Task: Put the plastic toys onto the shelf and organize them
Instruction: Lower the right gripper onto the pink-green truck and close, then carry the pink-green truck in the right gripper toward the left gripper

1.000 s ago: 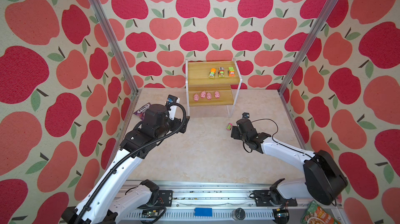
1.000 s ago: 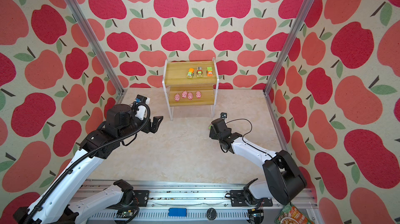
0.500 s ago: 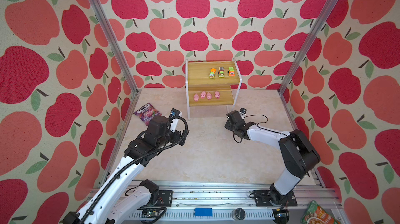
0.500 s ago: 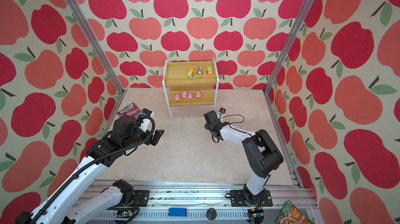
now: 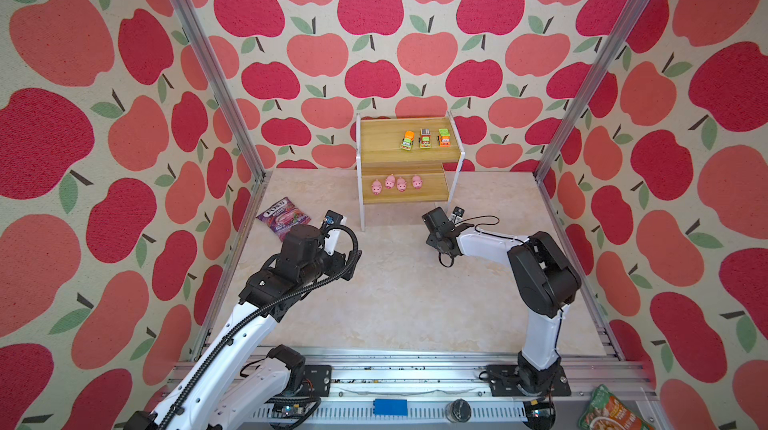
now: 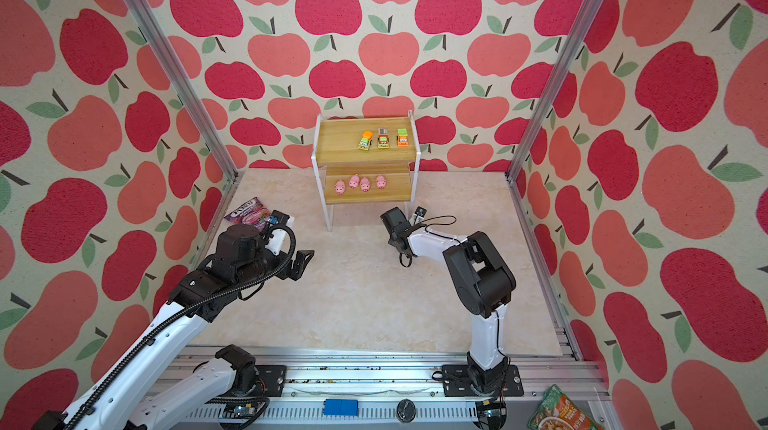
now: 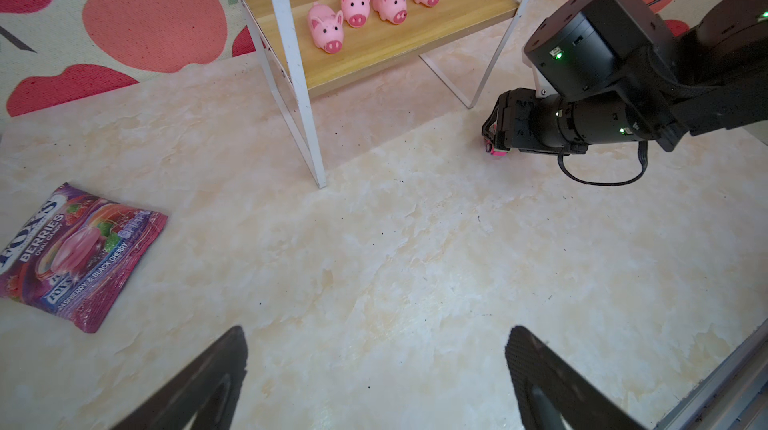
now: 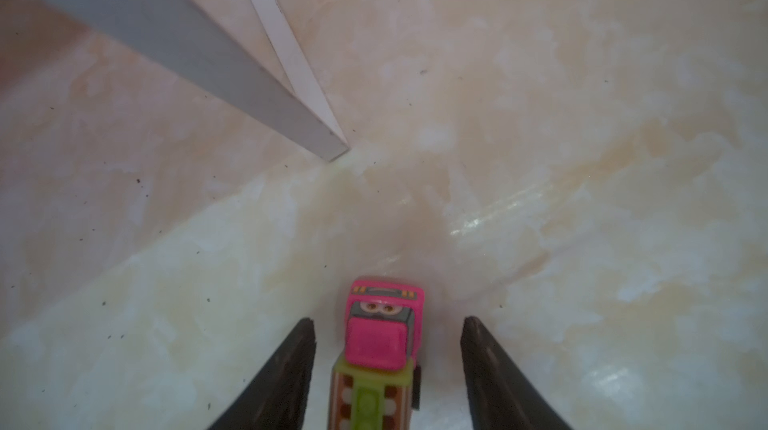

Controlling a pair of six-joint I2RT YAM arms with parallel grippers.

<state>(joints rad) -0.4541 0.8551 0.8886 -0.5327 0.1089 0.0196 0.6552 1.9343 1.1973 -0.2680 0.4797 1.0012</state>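
Note:
The shelf (image 5: 382, 145) stands at the back wall. Three toy vehicles (image 5: 424, 139) line its top board, and several pink pigs (image 5: 395, 184) stand in a row on the lower board (image 7: 457, 4). A pink toy vehicle (image 8: 384, 324) with a green back rests on the floor by the shelf's front right leg (image 8: 291, 124). My right gripper (image 8: 387, 319) points down over it, open, with a finger on each side and a gap to both. From the left wrist view only a pink edge (image 7: 496, 152) of it shows. My left gripper (image 7: 377, 328) hangs open and empty over bare floor at the left.
A purple candy bag (image 5: 282, 218) lies on the floor near the left wall, just behind my left arm. A snack packet (image 5: 611, 411) sits outside the front rail at the bottom right. Apple-print walls enclose three sides.
My right gripper moved toward the shelf's front right leg, came down over the pink vehicle, and its jaws narrowed. My left arm drew back toward the front, uncovering the candy bag.

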